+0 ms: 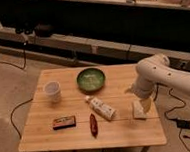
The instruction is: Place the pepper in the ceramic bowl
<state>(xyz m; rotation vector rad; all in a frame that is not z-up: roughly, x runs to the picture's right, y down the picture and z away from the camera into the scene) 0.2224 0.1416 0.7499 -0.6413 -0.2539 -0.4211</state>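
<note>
The pepper [93, 125] is slim and dark red and lies on the wooden table [123, 133] near the front edge, left of centre. The green ceramic bowl [91, 79] sits at the back middle of the table, about half the table's depth behind the pepper. My gripper [139, 109] hangs from the white arm [156, 75] over the table's right side, far right of the pepper and right and in front of the bowl. It points down well above the tabletop.
A white tube with coloured print [101, 108] lies between pepper and bowl. A white translucent cup [52, 91] stands at the left. A flat dark box [64, 123] lies left of the pepper. Cables run on the floor; a dark bench stands behind.
</note>
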